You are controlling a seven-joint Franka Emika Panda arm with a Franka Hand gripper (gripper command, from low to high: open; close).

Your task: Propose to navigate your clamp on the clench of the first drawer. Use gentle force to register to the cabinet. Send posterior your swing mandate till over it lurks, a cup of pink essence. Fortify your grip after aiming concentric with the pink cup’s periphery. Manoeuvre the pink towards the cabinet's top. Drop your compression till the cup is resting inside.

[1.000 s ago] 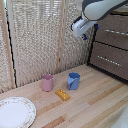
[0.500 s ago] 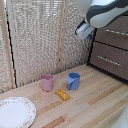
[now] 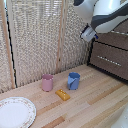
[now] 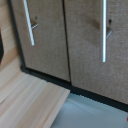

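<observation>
Here the clench (image 4: 104, 30) is seen as a long bar across the first drawer (image 4: 92, 50), above the wooden table (image 3: 95, 102), while the clamp's opening cannot be told.

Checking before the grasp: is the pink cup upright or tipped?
Upright: the pink cup stands on its base on the wooden table, rim up.

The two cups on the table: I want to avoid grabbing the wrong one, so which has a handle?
The blue cup has the handle. The pink cup, on its exterior-view left, is a plain cylinder with none. A small yellow block lies in front of them.
</observation>
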